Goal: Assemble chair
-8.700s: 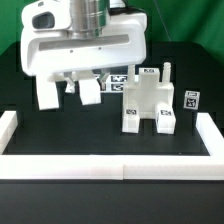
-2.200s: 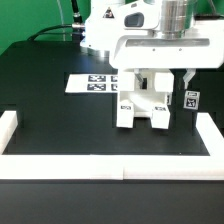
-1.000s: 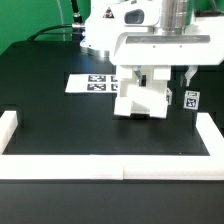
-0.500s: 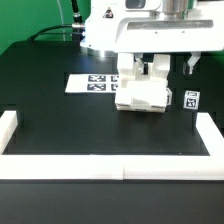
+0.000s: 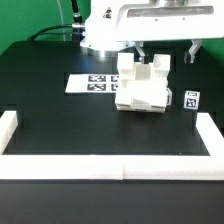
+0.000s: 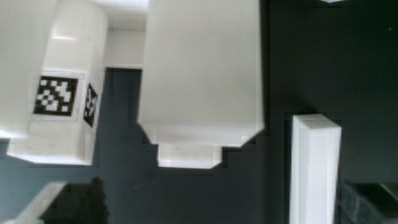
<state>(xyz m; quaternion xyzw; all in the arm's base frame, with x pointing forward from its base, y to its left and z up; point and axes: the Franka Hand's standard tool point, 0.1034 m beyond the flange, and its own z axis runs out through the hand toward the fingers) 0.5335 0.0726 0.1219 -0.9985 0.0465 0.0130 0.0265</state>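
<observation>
The chair, a blocky white assembly with black-and-white tags, rests on the black table beside the marker board. A small white tagged part stands apart at the chair's right in the exterior view. My gripper hangs above the chair, open, its fingers apart and clear of it with nothing between them. In the wrist view the chair's large white block fills the middle, a tagged white piece lies beside it and a narrow white bar on the other side. The gripper shows only as dark finger edges.
A long white rail edges the table's front, with raised ends at the exterior view's left and right. The arm's white base stands behind the marker board.
The open gripper has risen straight up off the chair over the last second. The chair has settled on the table and stays where it was set down.
</observation>
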